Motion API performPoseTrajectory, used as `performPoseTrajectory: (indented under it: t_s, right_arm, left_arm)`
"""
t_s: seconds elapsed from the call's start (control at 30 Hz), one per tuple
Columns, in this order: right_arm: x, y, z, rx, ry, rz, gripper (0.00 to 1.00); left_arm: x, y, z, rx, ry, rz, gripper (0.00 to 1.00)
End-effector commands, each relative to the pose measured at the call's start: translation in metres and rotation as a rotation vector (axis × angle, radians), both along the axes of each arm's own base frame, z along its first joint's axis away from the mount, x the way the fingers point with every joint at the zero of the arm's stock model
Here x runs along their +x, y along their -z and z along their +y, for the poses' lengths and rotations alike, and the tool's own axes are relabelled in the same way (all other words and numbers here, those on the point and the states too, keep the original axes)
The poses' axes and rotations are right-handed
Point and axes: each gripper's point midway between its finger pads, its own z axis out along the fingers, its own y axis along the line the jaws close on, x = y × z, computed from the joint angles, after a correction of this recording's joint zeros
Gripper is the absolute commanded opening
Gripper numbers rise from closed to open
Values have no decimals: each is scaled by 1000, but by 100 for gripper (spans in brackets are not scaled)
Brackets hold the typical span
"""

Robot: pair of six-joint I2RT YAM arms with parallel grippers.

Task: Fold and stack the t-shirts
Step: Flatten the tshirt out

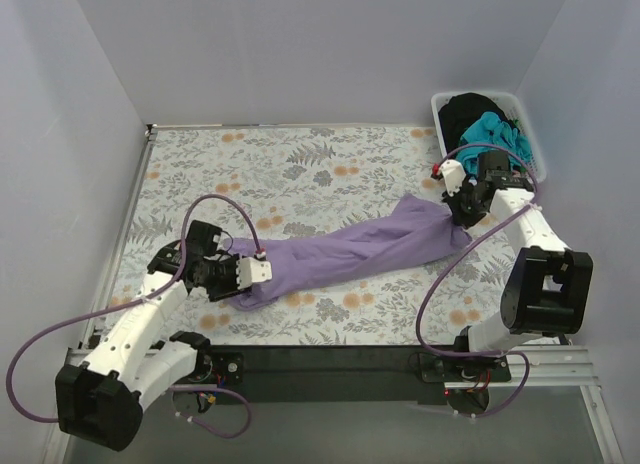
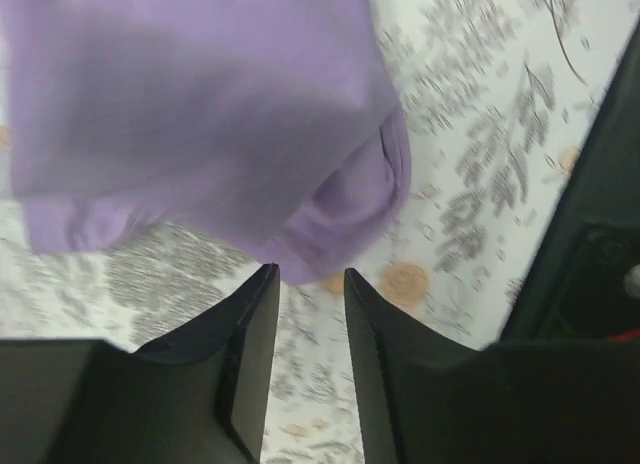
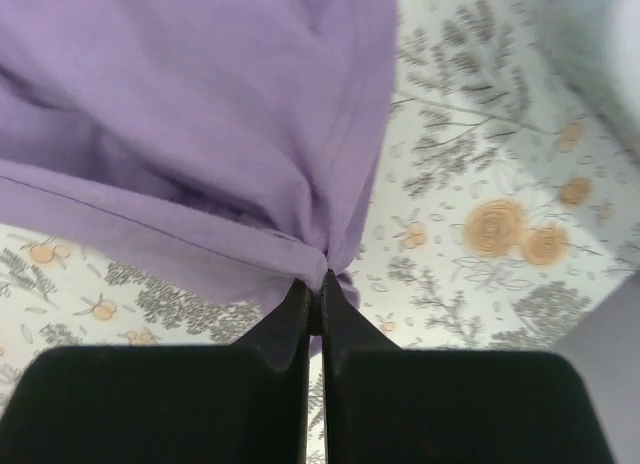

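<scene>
The lavender-purple t-shirt (image 1: 355, 252) lies stretched in a long band across the floral table cover, from lower left to upper right. My right gripper (image 1: 462, 210) is shut on the shirt's right end; in the right wrist view the cloth (image 3: 190, 114) bunches between the closed fingertips (image 3: 314, 284). My left gripper (image 1: 238, 276) is at the shirt's left end. In the left wrist view its jaws (image 2: 308, 276) stand open, with the shirt's rolled edge (image 2: 340, 209) just beyond the tips and nothing between them. Teal (image 1: 497, 132) and black (image 1: 466, 110) shirts lie in the bin.
A white bin (image 1: 527, 124) stands at the back right corner, close behind my right gripper. The floral table covering (image 1: 300, 164) spans the table. White walls close in the left, back and right sides. Purple cables loop beside both arms.
</scene>
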Motion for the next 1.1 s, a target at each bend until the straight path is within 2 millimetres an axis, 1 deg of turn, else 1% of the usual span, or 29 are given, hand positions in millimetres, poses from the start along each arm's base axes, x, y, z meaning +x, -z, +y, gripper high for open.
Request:
performPoseTrajectory:
  t_s: [0.0, 0.03, 0.07, 0.1, 0.13, 0.17, 0.2, 0.23, 0.27, 0.33, 0.37, 0.43, 0.5, 0.53, 0.57, 0.63, 0.67, 0.8, 0.9, 0.97, 1.07]
  right_arm:
    - [-30, 19, 12, 28, -94, 87, 1]
    - [-35, 23, 12, 26, -95, 102, 1]
    - [-39, 27, 12, 25, -99, 115, 1]
    - [-40, 28, 12, 28, -100, 119, 1]
    - [-42, 29, 13, 35, -102, 126, 1]
    - [-42, 29, 14, 39, -104, 127, 1]
    - [-42, 30, 14, 39, -104, 130, 1]
    - [-43, 30, 15, 45, -104, 135, 1]
    - [-43, 30, 15, 46, -105, 138, 1]
    - [-44, 31, 16, 48, -105, 144, 1]
    - [-44, 31, 16, 50, -106, 145, 1]
    - [-46, 33, 17, 54, -106, 153, 1]
    - [-45, 32, 17, 56, -105, 153, 1]
    - [-45, 32, 17, 55, -104, 153, 1]
    - [-45, 32, 17, 56, -105, 153, 1]
    - [-45, 31, 17, 55, -104, 155, 1]
    - [-45, 31, 17, 59, -106, 155, 1]
    - [-45, 32, 17, 56, -106, 161, 1]
    - [-45, 32, 16, 54, -107, 159, 1]
    - [-45, 33, 17, 54, -108, 163, 1]
    - [-46, 33, 18, 61, -109, 169, 1]
  left_arm:
    - [-14, 18, 25, 135, 20, 36, 33]
    - [-8, 6, 21, 108, -21, 34, 41]
    - [-7, 6, 16, 90, -48, 82, 46]
    - [-3, 1, 12, 66, -77, 100, 54]
    - [7, -10, 6, 38, -127, 132, 59]
    - [10, -17, -3, -18, -134, 156, 60]
    - [19, -24, -6, -54, -163, 167, 61]
    - [29, -40, -12, -96, -172, 159, 62]
    - [35, -39, -16, -115, -194, 211, 62]
    - [43, -45, -22, -176, -215, 278, 62]
    - [50, -53, -25, -195, -221, 293, 62]
    - [57, -49, -30, -232, -245, 380, 61]
    - [59, -43, -36, -245, -249, 468, 58]
    - [49, -40, -36, -236, -252, 539, 58]
    - [45, -37, -37, -234, -250, 579, 58]
    - [36, -25, -35, -209, -261, 673, 58]
    - [32, -22, -33, -202, -272, 702, 58]
    - [25, -8, -27, -184, -312, 746, 58]
    - [26, 3, -25, -164, -344, 761, 58]
    - [29, 14, -22, -142, -375, 752, 58]
    - [34, 24, -20, -128, -396, 734, 58]
